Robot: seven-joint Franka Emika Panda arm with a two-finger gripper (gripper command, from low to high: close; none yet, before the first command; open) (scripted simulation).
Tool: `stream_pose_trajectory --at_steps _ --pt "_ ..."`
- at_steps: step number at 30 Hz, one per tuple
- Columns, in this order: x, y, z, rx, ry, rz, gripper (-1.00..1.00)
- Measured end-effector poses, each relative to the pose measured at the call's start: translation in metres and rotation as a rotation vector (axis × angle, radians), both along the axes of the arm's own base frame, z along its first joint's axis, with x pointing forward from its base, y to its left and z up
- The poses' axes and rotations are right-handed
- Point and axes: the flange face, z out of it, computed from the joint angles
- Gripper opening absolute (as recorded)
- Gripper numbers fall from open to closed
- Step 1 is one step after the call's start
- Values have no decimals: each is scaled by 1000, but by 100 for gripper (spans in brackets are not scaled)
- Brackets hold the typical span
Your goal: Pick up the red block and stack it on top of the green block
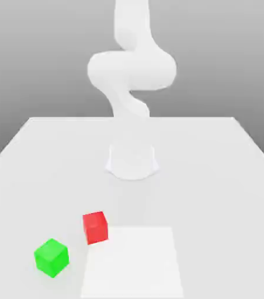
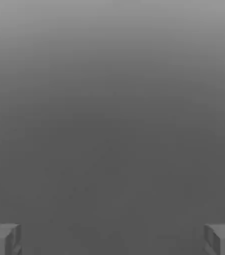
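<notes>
Hand view, nearest: pincer wide open, two dark grey fingers set well apart, nothing gripped between them. Behind them, plain grey background, darker low in the picture and paler high up.

Exterior view, near to far: one pale, nearly white bench, plain top. One brighter white patch on its near part, four-sided, running down to the picture's bottom edge. One green block on the bench, toward the exterior view's left, apart from the patch, one corner turned toward the camera. One red block slightly farther back and to the green block's right in that view, near it with a gap between. Red overlaps the patch's far left corner in the picture; can't tell if it sits partly on it. Count: two blocks, one per colour, not stacked.

Farther back, one white arm rising from its base on the bench. Behind the bench's straight far edge, a grey backdrop, paler toward the top.
</notes>
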Motion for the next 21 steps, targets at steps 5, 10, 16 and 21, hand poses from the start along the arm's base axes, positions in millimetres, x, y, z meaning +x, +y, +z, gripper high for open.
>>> stream_pose_trajectory --at_steps 5,10,16,21 --pt "40 -29 -124 -48 186 61 0" --pt "41 -51 -250 -85 372 138 0" --pt "-12 -69 -402 -112 625 261 0" --pt "-38 -73 -483 -117 710 314 0"
